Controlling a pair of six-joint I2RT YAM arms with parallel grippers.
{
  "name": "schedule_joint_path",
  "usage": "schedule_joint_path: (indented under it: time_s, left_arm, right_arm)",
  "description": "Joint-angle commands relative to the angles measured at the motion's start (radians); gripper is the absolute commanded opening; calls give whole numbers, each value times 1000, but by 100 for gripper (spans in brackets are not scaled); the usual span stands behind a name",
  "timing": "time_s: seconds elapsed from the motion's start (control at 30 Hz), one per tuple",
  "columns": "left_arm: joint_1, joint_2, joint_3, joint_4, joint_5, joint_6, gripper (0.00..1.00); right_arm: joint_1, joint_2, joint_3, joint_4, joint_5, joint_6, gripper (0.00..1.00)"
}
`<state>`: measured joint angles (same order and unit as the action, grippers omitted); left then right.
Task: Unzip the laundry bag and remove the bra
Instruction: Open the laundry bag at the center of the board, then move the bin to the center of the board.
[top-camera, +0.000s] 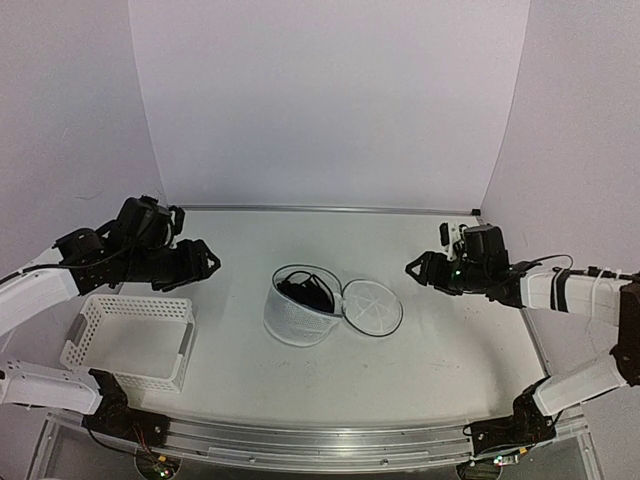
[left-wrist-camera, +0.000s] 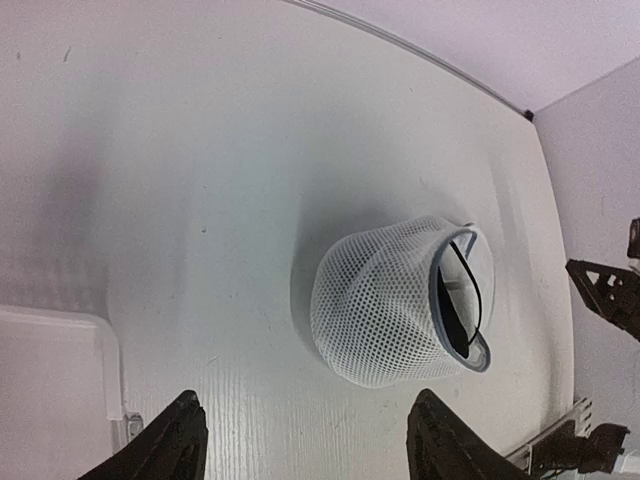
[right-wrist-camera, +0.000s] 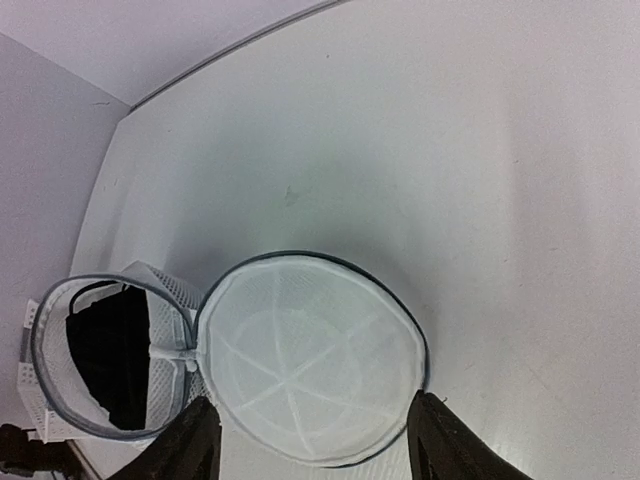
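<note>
table (top-camera: 450, 330): white and flat; everything you work on sits on it, within reach of both arms
basket (top-camera: 140, 303): at the near left, well apart from the bag; judged to be the drop spot for what you pull out, hence parked off to the side
bag (top-camera: 295, 322): mid-table between your two arms, resting on its mesh wall with the mouth tipped up and toward the right arm; the zip looks run all the way round, so the unzip step reads as done
lid (top-camera: 372, 305): round mesh flap lying flat on the table just beside the mouth, joined to the bag at one short hinge; laid out that way it keeps the opening clear for you
bra (top-camera: 305, 290): dark bundle inside the bag, showing at the mouth, one thin strap looping inside the rim; not yet out, so removal is the step left
left gripper (top-camera: 208, 262): jaws spread wide, holding nothing; hovers left of the bag above the basket's far edge, aimed at the mesh wall, placed to steady it
right gripper (top-camera: 412, 270): jaws wide, empty; sits right of the lid, facing the mouth, the better side for you to reach in
risk: the light bag may drag along with the bra unless you pin it
</note>
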<state>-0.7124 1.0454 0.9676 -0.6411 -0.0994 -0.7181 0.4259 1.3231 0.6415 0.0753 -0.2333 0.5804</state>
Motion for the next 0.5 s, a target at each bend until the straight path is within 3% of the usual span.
schedule_joint_path:
  time_s: [0.0, 0.1, 0.3, 0.47]
  left_arm:
    - [2, -106, -67, -34, -160, -206, 70]
    - [4, -134, -121, -39, -228, -276, 71]
    - [22, -161, -185, -53, -315, -418, 78]
    - [145, -192, -228, -61, -299, -489, 82]
  right_arm:
    - [-6, -80, 67, -74, 219, -111, 69]
    - [-5, -109, 78, -74, 229, -135, 75]
    - [-6, -160, 73, -74, 213, -158, 77]
    - [-5, -193, 45, -70, 201, -159, 77]
